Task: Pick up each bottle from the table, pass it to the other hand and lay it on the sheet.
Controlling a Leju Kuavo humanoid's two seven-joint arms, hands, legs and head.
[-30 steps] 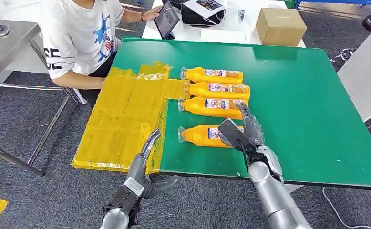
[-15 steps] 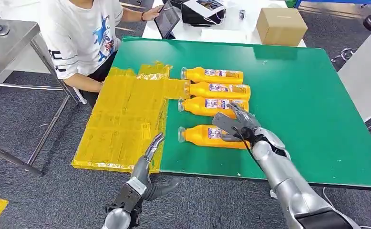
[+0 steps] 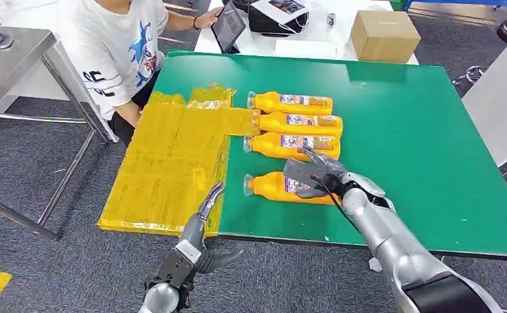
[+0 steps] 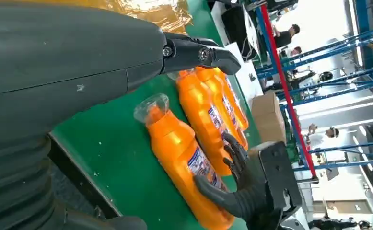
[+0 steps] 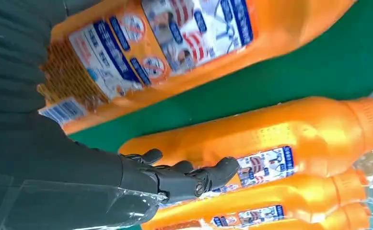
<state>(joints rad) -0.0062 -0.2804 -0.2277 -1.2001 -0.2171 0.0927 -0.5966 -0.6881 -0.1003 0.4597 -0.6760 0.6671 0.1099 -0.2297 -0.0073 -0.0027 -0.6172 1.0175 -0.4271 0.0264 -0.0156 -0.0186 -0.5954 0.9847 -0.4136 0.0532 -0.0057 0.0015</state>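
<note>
Crowding the nearest bottle [image 3: 274, 185]: three more bottles [image 3: 293, 122], right hand [image 3: 316, 175] above.

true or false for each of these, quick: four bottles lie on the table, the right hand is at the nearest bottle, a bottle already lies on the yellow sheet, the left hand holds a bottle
1. Four orange bottles lie on the green table. True.
2. The right hand is at the nearest bottle. True.
3. A bottle already lies on the yellow sheet. False: the sheet bears no bottle.
4. The left hand holds a bottle. False: it is empty, by the table's near edge.
</note>
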